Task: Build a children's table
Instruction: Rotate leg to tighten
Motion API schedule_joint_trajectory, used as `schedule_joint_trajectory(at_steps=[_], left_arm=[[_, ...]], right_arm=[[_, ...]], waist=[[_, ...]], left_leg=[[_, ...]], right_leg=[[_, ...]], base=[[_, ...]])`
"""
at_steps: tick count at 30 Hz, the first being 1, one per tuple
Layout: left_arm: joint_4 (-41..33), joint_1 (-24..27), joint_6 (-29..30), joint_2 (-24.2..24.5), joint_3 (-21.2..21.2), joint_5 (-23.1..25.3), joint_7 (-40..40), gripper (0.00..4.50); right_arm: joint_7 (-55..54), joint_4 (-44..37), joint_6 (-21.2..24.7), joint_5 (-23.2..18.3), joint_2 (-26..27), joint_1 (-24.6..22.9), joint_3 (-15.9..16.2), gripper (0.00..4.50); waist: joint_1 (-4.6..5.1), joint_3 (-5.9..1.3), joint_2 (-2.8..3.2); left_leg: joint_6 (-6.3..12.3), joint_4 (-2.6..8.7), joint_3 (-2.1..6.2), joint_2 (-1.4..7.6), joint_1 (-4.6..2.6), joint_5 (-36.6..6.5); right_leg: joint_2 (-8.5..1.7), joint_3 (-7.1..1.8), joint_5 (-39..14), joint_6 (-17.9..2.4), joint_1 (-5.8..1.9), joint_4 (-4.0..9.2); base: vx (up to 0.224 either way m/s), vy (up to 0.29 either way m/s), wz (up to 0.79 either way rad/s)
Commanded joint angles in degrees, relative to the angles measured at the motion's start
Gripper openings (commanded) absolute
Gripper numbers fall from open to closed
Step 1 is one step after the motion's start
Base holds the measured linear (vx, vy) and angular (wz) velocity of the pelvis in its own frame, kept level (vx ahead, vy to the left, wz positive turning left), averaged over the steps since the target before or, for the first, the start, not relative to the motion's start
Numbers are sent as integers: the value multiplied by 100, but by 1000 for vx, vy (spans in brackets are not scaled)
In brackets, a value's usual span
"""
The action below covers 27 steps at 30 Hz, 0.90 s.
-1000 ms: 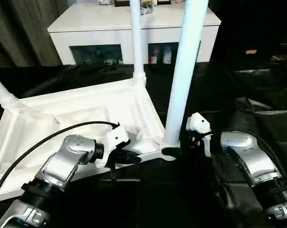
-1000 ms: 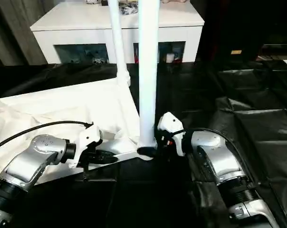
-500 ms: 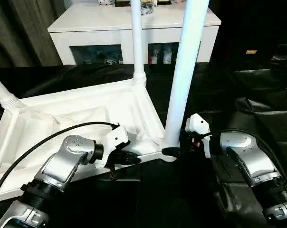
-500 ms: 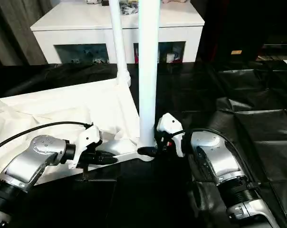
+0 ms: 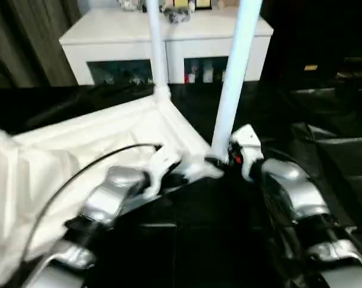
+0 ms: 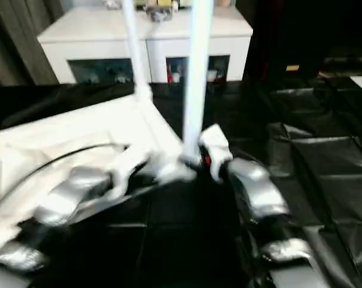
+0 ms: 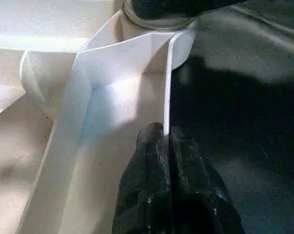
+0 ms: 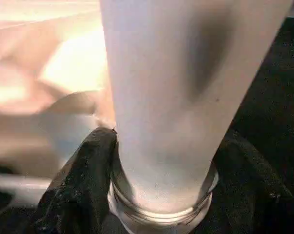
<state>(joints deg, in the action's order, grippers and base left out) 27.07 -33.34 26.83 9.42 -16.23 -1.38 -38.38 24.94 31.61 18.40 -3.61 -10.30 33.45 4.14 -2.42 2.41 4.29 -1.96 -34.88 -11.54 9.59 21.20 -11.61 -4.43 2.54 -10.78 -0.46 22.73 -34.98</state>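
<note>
The children's table lies upside down: its white tabletop [image 5: 79, 150] fills the left and centre of the left eye view, ribbed underside up, on a black sheet [image 5: 325, 156] that covers the right and lower parts of the frame. A white cabinet [image 5: 163, 48] with glass doors stands across the top of the frame, behind the tabletop. Two white legs stand up from corner sockets: the near leg [image 5: 232, 96] rises from the centre toward the upper right and leaves the frame at the top, and the far leg [image 5: 157, 54] stands at upper centre, in front of the cabinet. The right gripper [image 8: 156, 195] is at the foot of the near leg, one black finger [image 8: 81, 185] on each side of the tube just above its socket, clasping it. The left gripper [image 7: 167, 146] is pinched closed on the thin upright rim [image 7: 167, 87] of the tabletop, just beside that same corner socket
</note>
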Motion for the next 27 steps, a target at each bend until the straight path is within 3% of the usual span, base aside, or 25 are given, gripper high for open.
schedule_joint_trajectory(at_steps=[1, 3, 4, 8, 9, 11, 15, 18, 19, 21, 27], left_arm=[[507, -322, 7, -269, 364, 132, 1062, 0], [791, -490, -98, -400, 368, 237, 1309, 0], [833, -517, -142, -404, 351, 266, 1300, 0], [762, -469, -99, -330, 289, 283, 1124, 0], [693, -424, -51, -262, 230, 295, 985, 0], [622, -374, -3, -181, 164, 302, 828, 0], [254, -123, -27, 164, -70, 224, 96, 0], [-33, 51, -82, 411, -218, 183, -350, 0], [-241, 177, -358, 611, -332, 139, -745, 0], [-503, 315, -412, 836, -370, 52, -1059, 0], [-1290, 699, -668, 1351, -324, -474, -2223, 0]], right_arm=[[-981, 510, 255, -65, 510, 98, -232, 262], [-1472, 773, 260, -57, 793, 235, -351, 262], [-1372, 830, 54, 144, 808, 274, -107, 262], [-1108, 768, -188, 142, 848, 299, -59, 262], [-909, 678, -256, 49, 838, 288, -87, 296], [-761, 577, -306, 34, 778, 276, -61, 317], [127, 313, -456, 23, 332, 196, 111, 352], [826, 96, -585, -9, -12, 84, 288, 380], [1397, -112, -651, -26, -294, -38, 470, 386], [2182, -461, -743, -86, -700, -268, 703, 386], [3443, -964, -848, -304, -1338, -619, 853, 386]], waist=[[11, -335, -55], [18, -365, -78], [14, -363, -71], [-15, -375, -82], [-12, -369, -79], [-12, -369, -75], [36, -360, -61], [42, -366, -64], [39, -366, -47], [21, -365, -52], [-34, -338, -49]], left_leg=[[31, 445, 194, 297, -89, -1171], [63, 430, 195, 279, -81, -1001], [90, 430, 195, 279, -75, -983], [305, 409, 190, 294, -37, -797], [343, 411, 188, 296, -38, -796], [376, 413, 190, 308, -35, -856], [419, 424, 213, 315, 4, -862], [462, 408, 207, 325, -16, -850], [487, 400, 191, 330, -29, -833], [508, 403, 198, 339, -23, -835], [492, 433, 191, 381, -31, -1062]], right_leg=[[-388, -231, -1332, -1276, -208, 480], [-381, -220, -1051, -1287, -218, 459], [-390, -222, -1007, -1300, -220, 458], [-407, -209, -599, -1379, -259, 413], [-404, -206, -623, -1396, -256, 418], [-410, -205, -707, -1404, -257, 419], [-409, -192, -676, -1404, -294, 398], [-403, -190, -544, -1481, -289, 395], [-403, -201, -479, -1516, -267, 392], [-395, -192, -427, -1538, -288, 376], [-397, -197, -630, -1580, -264, 376]], base=[[0, 0, 0], [0, 0, 0], [0, 0, 0], [0, 0, 0], [0, 0, 0], [0, 0, 0], [0, 0, 0], [0, 0, 0], [0, 0, 0], [0, 0, 0], [0, 0, 0]])
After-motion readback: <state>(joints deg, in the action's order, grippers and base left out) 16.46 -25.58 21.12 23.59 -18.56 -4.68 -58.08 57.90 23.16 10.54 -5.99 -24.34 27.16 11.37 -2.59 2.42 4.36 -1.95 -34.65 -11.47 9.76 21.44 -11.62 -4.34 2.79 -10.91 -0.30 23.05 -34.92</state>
